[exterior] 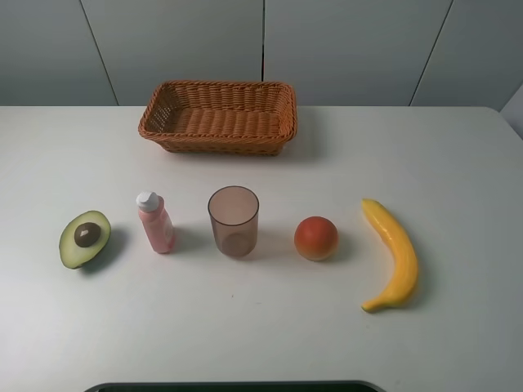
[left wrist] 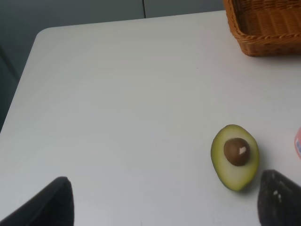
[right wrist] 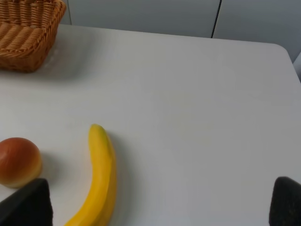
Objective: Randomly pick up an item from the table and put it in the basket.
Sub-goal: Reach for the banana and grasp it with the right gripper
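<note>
The yellow banana lies on the white table at the right of the row of objects; it also shows in the right wrist view. The brown wicker basket stands empty at the back centre, with a corner in the left wrist view and in the right wrist view. Neither gripper shows in the exterior high view. My left gripper is open and empty, above the table near the avocado. My right gripper is open and empty, with the banana near one fingertip.
In a row on the table lie a halved green avocado, a small pink bottle, a translucent brownish cup and a round orange-red fruit. The avocado shows in the left wrist view, the fruit in the right wrist view.
</note>
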